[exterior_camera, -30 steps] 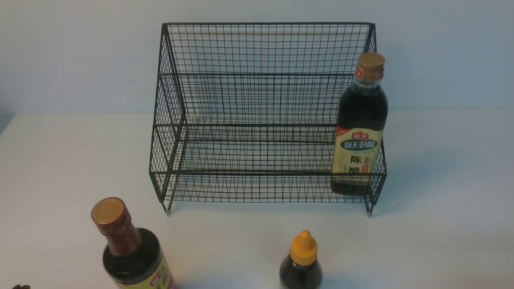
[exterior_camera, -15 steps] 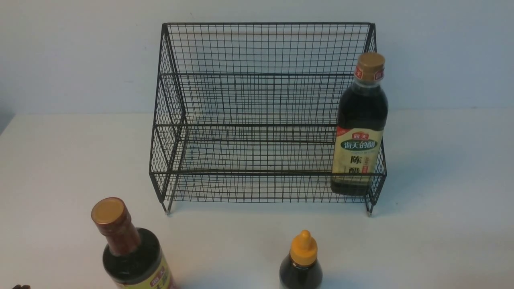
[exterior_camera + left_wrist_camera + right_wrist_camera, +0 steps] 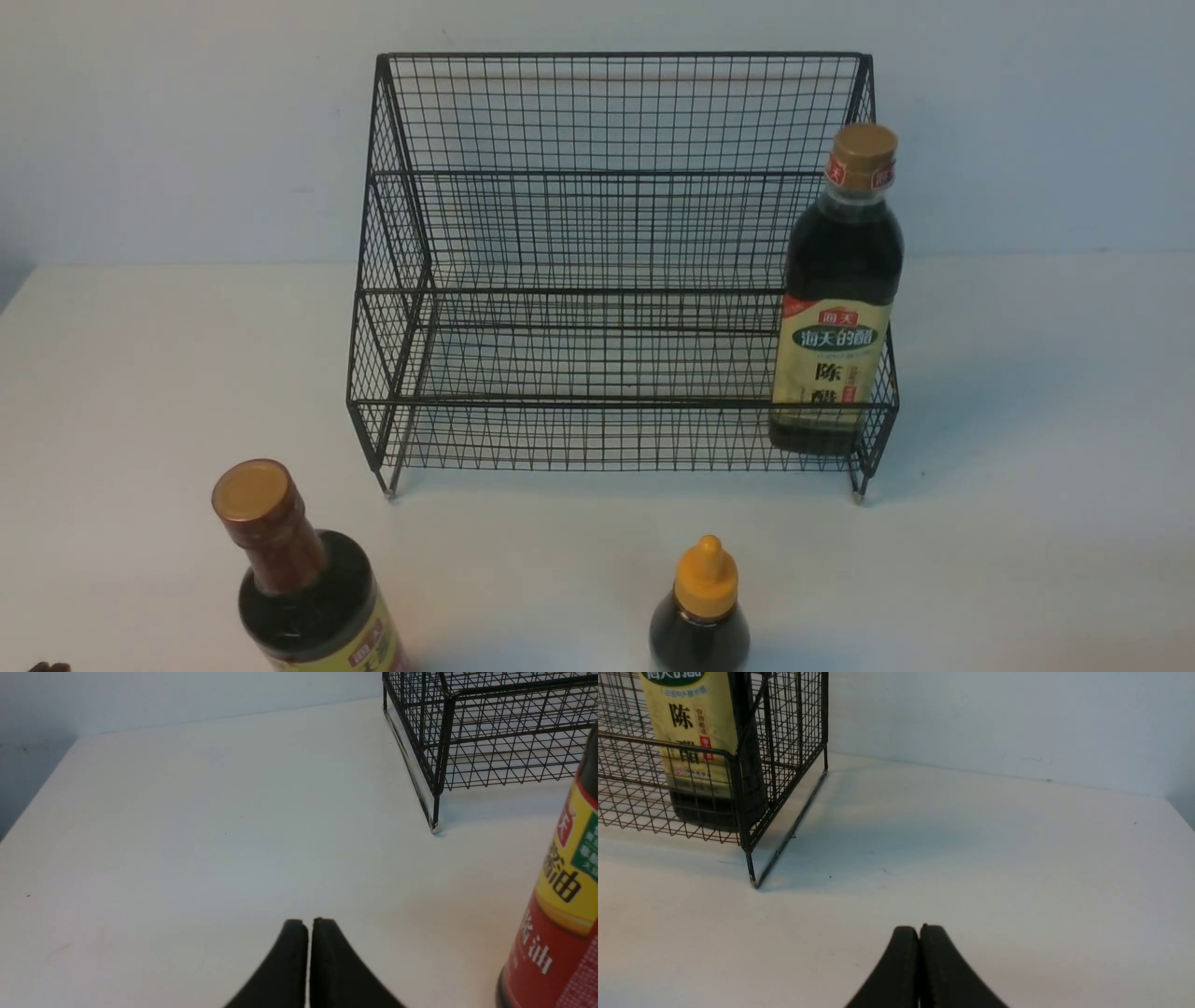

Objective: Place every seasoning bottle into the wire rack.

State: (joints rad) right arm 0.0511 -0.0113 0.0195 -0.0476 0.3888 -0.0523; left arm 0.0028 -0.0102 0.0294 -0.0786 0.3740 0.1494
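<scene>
While the tall vinegar bottle (image 3: pixel 836 308) stands upright in the wire rack (image 3: pixel 597 233) lower tier's right end: yellow-label bottle (image 3: pixel 303 597) and nozzle-cap bottle (image 3: pixel 700 611) on the counter (image 3: pixel 1027 523) in front; left claw (image 3: pixel 308 926) and right claw (image 3: pixel 919 933) both pressed together, empty

Black grid-mesh wire rack (image 3: pixel 597 233), gold-capped cream-and-green-labelled bottle (image 3: pixel 836 317), brown-necked yellow-and-red-labelled bottle (image 3: pixel 299 579), orange-yellow-capped small bottle (image 3: pixel 702 607).
</scene>
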